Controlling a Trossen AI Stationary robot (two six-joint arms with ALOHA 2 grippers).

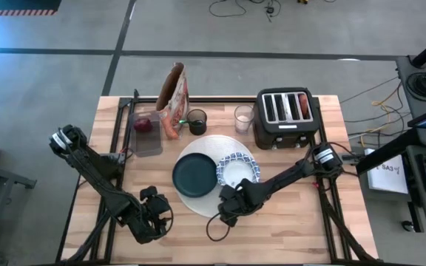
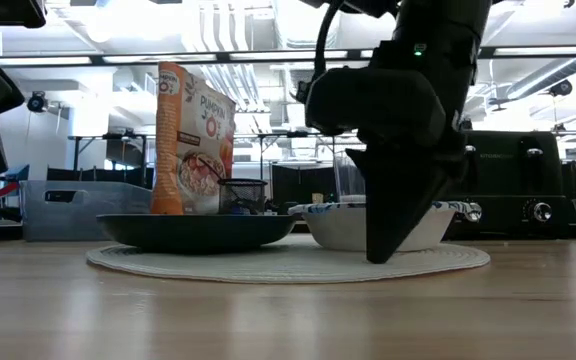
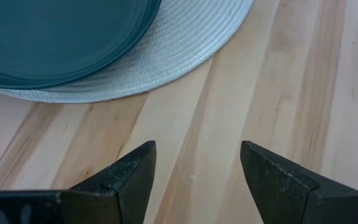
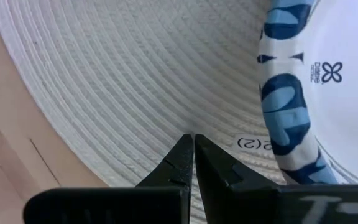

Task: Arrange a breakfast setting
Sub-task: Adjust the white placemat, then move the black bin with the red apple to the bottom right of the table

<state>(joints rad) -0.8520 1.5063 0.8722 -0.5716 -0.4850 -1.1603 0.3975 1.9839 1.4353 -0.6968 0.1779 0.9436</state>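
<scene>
A big round white mat lies mid-table. On it sit a dark green plate and, to its right, a blue-and-white patterned bowl. A small clear glass stands behind the mat. A red apple lies in a clear box at the back left. My right gripper is shut and points down at the mat's near part, just in front of the bowl. My left gripper stands open over bare wood, left of the mat's near edge. My right gripper comes at the mat from above with its shut fingers pointing down, close beside the bowl's outer wall. In the low view the tips reach down to the mat's woven top. Whether they touch it I cannot tell.
A black four-slot toaster stands at the back right with something brown in one slot. An upright cereal box and a dark cup stand behind the mat. Bare wood lies along the near edge.
</scene>
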